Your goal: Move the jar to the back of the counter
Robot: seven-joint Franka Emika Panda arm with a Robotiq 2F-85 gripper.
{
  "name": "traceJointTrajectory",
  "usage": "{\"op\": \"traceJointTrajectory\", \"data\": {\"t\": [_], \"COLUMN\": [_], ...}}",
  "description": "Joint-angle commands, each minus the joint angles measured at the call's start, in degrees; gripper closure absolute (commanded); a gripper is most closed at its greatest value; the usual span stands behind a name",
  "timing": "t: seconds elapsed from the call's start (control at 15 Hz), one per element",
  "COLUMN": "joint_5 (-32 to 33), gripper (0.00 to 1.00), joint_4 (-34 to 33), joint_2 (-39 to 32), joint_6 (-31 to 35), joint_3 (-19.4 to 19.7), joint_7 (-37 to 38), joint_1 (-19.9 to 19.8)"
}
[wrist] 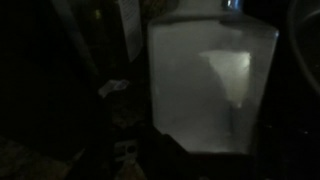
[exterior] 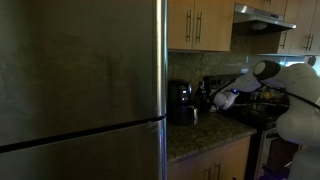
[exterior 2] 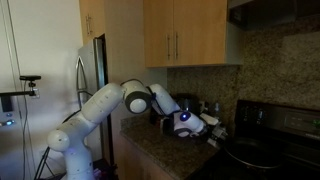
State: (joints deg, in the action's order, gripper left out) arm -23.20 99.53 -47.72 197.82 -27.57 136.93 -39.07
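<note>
Wrist view is dim: the jar (wrist: 212, 85), whitish and translucent, looms close before the camera, contents and any label unreadable (too dark). In an exterior view the gripper (exterior: 218, 102) hangs over the counter (exterior: 205, 142) near the black coffee maker (exterior: 181, 101); whether it is spread or pinching, I cannot tell.

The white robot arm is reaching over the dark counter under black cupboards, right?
Not quite. The cupboards are light brown wood, not black, as both exterior views show. The white arm does reach over the dark counter.
</note>
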Motion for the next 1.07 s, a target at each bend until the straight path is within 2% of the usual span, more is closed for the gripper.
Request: {"op": "traceJointTrajectory", "data": {"t": [0.0, 0.07, 0.4, 0.6, 1.0], "joint_5": [0.75, -1.38, -7.47, -12.44, -18.77], "gripper": [0.56, 0.56, 0.56, 0.56, 0.56], "joint_4": [-12.93, -15.33, -23.16, -20.70, -16.44], "joint_2": [-7.09, -8.34, -14.13, -13.22, -11.42], "joint_6": [0.87, 1.02, 0.57, 0.69, 0.55], "joint_3": [6.60, 9.95, 20.07, 26.40, 35.27], "joint_7": [-0.20, 0.12, 0.41, 3.81, 7.43], "joint_1": [6.86, 11.23, 22.77, 28.64, 36.91]}}
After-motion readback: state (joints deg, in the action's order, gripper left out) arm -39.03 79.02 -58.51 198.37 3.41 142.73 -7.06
